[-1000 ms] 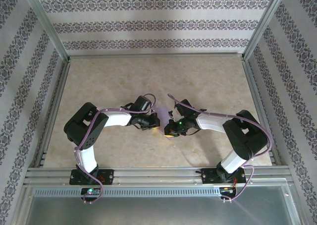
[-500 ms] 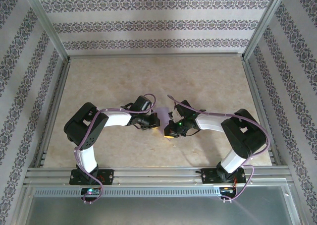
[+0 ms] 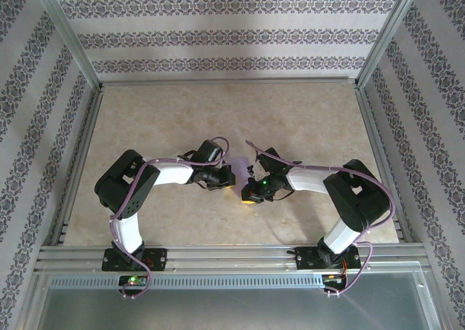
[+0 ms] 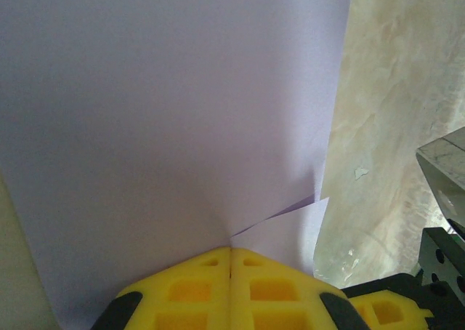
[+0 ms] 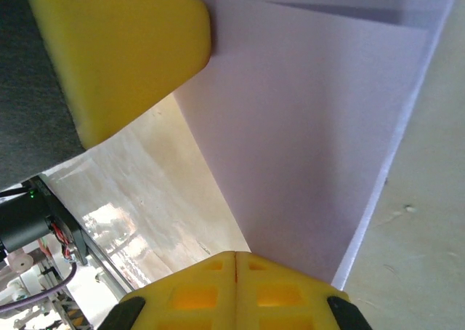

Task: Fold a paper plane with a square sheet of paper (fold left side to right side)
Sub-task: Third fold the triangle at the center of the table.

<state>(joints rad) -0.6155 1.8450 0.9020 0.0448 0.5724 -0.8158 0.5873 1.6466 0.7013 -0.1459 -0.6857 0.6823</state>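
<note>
The square sheet of paper (image 4: 167, 105) is plain lavender and lies on the table in front of my left gripper (image 4: 231, 248), whose yellow fingers are shut on its lower edge. A folded-over layer (image 4: 287, 232) juts out to the right of the pinch. In the right wrist view the same sheet (image 5: 312, 141) narrows down into my right gripper (image 5: 235, 254), also shut on it. From above, both grippers meet at the table's middle, left gripper (image 3: 229, 180) beside right gripper (image 3: 248, 192), hiding most of the paper. No paper plane shape shows.
The beige marbled table (image 3: 218, 112) lies all around the grippers, fenced by aluminium rails (image 3: 225, 83) and patterned walls. The left gripper's yellow finger (image 5: 123, 46) sits close at the top left of the right wrist view.
The right gripper has shifted slightly, and less lavender paper shows between them from above. Both stay shut.
</note>
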